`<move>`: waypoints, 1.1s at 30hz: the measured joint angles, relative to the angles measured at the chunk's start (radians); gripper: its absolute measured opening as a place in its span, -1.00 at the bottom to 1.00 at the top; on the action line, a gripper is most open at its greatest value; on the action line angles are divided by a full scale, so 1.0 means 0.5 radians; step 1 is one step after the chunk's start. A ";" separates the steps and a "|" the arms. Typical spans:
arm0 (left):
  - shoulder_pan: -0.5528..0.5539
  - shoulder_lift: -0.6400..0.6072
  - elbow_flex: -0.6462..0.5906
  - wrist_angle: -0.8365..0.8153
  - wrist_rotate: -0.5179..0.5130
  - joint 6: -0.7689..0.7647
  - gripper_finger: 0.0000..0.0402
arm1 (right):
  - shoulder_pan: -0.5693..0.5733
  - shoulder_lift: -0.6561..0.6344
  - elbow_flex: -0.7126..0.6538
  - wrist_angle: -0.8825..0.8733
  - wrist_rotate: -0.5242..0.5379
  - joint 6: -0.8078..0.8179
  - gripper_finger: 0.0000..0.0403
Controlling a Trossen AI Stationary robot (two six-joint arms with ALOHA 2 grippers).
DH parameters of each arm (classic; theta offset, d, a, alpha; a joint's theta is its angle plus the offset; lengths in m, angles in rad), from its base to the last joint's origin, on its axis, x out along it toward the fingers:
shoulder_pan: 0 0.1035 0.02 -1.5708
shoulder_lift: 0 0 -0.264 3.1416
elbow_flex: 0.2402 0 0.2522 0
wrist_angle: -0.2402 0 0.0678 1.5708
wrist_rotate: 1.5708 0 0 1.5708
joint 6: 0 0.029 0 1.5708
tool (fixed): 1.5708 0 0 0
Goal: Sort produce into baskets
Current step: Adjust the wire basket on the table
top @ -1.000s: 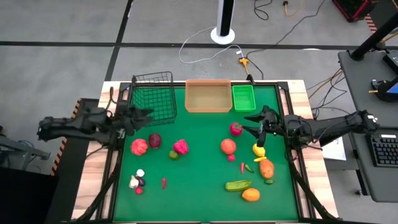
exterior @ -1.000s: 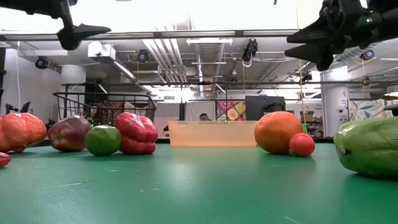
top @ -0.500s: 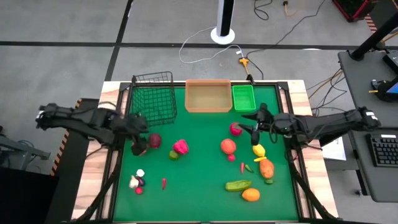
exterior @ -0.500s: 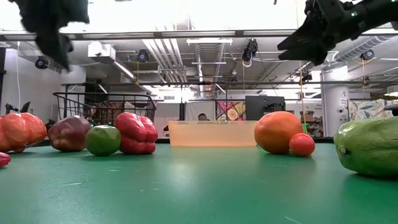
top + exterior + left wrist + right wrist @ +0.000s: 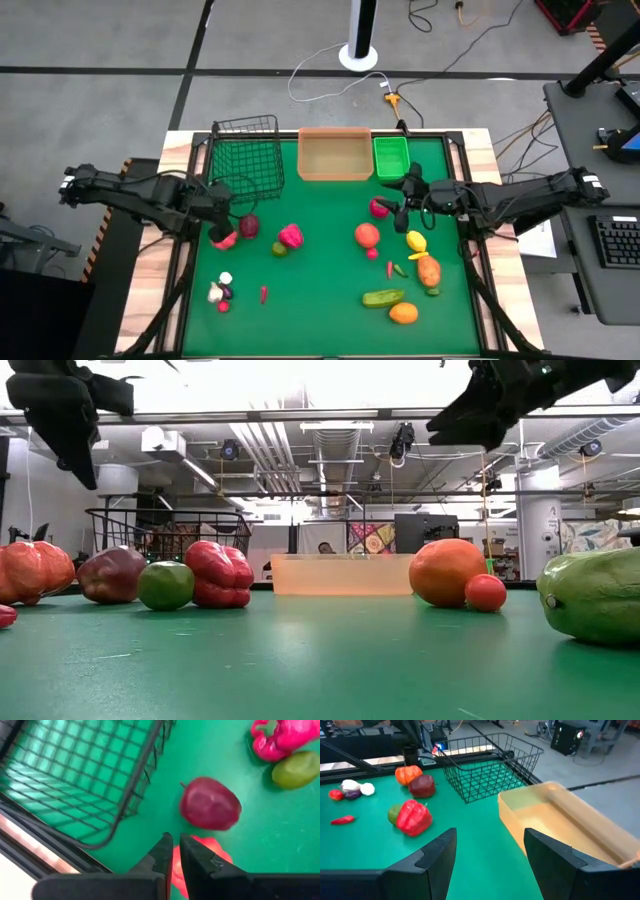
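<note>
My left gripper (image 5: pixel 217 222) is shut and points down, hanging above a red-orange ribbed piece (image 5: pixel 210 857) beside a dark red apple (image 5: pixel 210 804). In the low view its fingertips (image 5: pixel 85 472) stand well clear of the produce. My right gripper (image 5: pixel 398 213) is open with nothing between its fingers (image 5: pixel 490 837), held high over a red round piece (image 5: pixel 379 207). The black wire basket (image 5: pixel 247 155), tan tray (image 5: pixel 335 155) and green bin (image 5: pixel 392 157) line the far edge.
A pink-red pepper (image 5: pixel 291 236) and a green lime (image 5: pixel 279 249) lie mid-table. An orange-red ball (image 5: pixel 367 235), a yellow piece (image 5: pixel 417 241), a carrot (image 5: pixel 429 270), a cucumber (image 5: pixel 384 298) and an orange (image 5: pixel 403 313) lie to the right. Small pieces (image 5: pixel 221 292) lie near left.
My left gripper has shut. It has tipped from level to pointing down and has gone toward the near edge, over the red-orange piece. My right gripper, still open, has gone toward the table's left, over the red round piece. No produce has moved.
</note>
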 joint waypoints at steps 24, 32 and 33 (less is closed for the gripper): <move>0.296 -0.073 -0.204 0.040 -0.304 -0.255 -1.00 | -0.010 0.159 0.180 -0.123 0.110 -0.149 0.11; 0.295 -0.073 -0.118 -0.015 -0.186 -0.322 -1.00 | -0.010 0.159 0.179 -0.198 0.107 -0.124 0.11; 0.295 -0.073 -0.105 -0.016 -0.154 -0.322 -1.00 | -0.010 0.159 0.179 -0.204 0.107 -0.121 0.11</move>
